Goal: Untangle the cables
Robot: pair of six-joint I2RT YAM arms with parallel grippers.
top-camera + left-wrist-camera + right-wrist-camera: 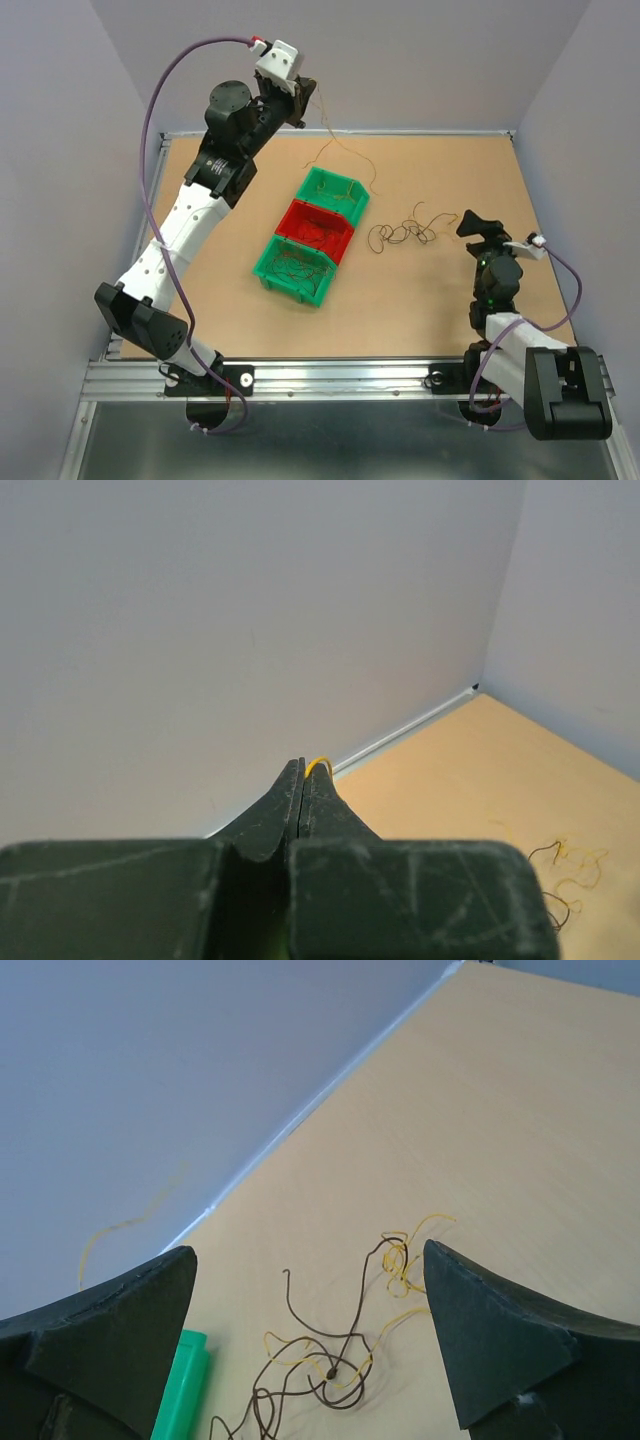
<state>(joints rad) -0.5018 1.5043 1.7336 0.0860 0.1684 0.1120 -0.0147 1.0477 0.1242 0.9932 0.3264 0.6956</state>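
My left gripper (304, 103) is raised high at the back left, shut on a thin yellow wire (318, 761) whose loop shows above the closed fingertips. That wire (345, 150) hangs free in the air. A loose tangle of brown and yellow cables (405, 232) lies on the table right of the bins; it also shows in the right wrist view (345, 1355). My right gripper (478, 228) is open and empty, just right of the tangle, its fingers (500, 1330) wide apart above it.
Three small bins stand in a diagonal row: the far green one, a red one (318, 229) and a near green one (295, 268), each holding thin wires. Grey walls enclose the table on three sides. A green bin edge (182, 1390) shows in the right wrist view.
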